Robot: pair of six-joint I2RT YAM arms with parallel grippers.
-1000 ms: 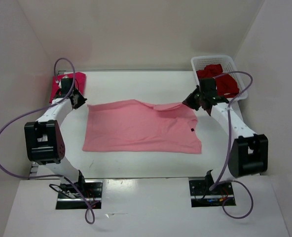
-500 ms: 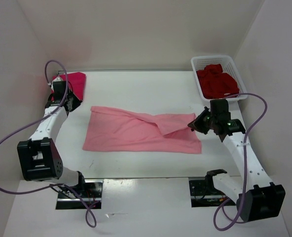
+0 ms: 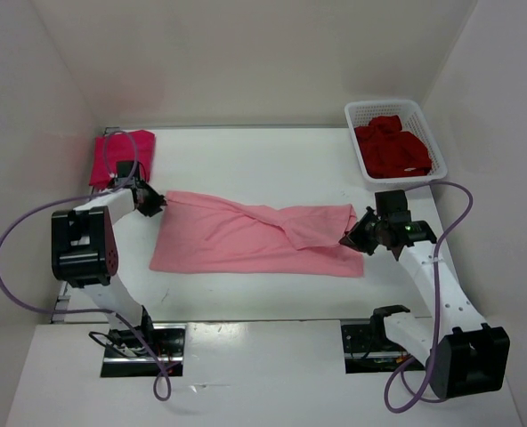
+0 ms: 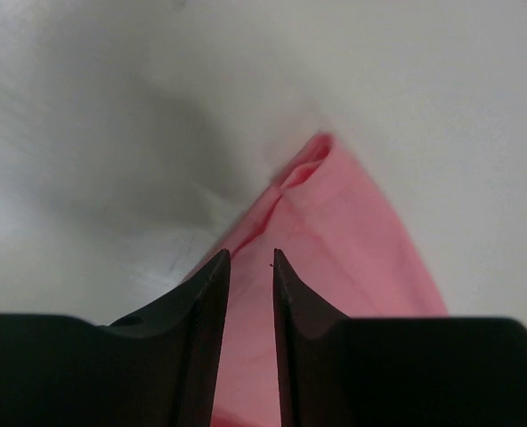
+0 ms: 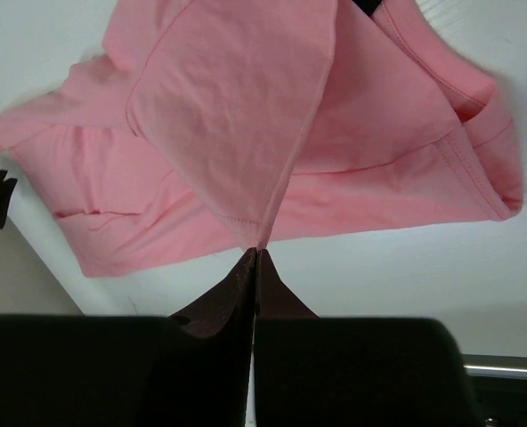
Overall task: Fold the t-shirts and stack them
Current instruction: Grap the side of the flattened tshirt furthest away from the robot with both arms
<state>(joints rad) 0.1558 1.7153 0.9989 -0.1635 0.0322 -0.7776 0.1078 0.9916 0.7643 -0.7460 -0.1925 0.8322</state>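
One light pink t-shirt: laid on counter
Left hand: slightly parted over its corner
Right hand: closed on its fold

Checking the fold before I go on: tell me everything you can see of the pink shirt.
The pink shirt is soft light-pink cloth, lying wrinkled across the middle of the table and partly folded over itself. At its right end, a stitched flap edge is pinched in the shut right jaws. Its left corner lies at the slightly parted left jaws, apparently not gripped.
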